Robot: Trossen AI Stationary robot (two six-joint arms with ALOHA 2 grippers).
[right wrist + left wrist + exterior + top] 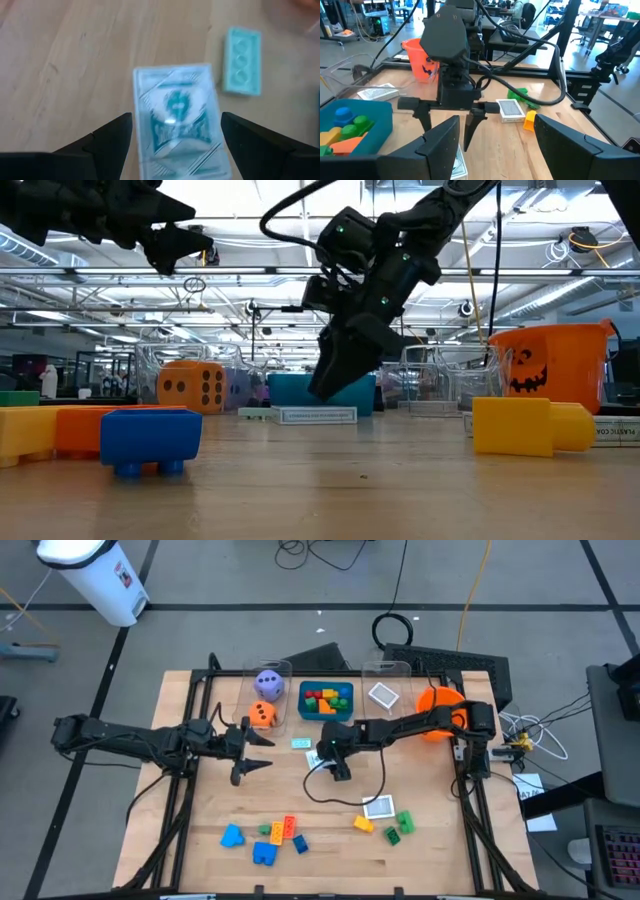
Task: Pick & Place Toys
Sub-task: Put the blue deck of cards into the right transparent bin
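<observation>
My right gripper [337, 768] hangs open at the table's middle, fingers slanting down. Seen from the right wrist, a white and teal card box [175, 120] lies flat on the wood beneath it, framed by the two fingers. In the left wrist view both right fingers [472, 125] are clear of the table with bare wood between them, and the box [460, 165] lies below. A small teal piece [302, 743] lies just beyond. Loose bricks [265, 853] and a card [380, 807] lie near the front edge. My left gripper [266, 752] waits open at the middle left.
At the far side stand a clear bin with a purple die [268, 683] and an orange die [262, 714], a teal tray [345, 712] of bricks, a clear bin with a card [383, 695], and an orange bucket [438, 700]. Bare wood lies between the grippers and the front toys.
</observation>
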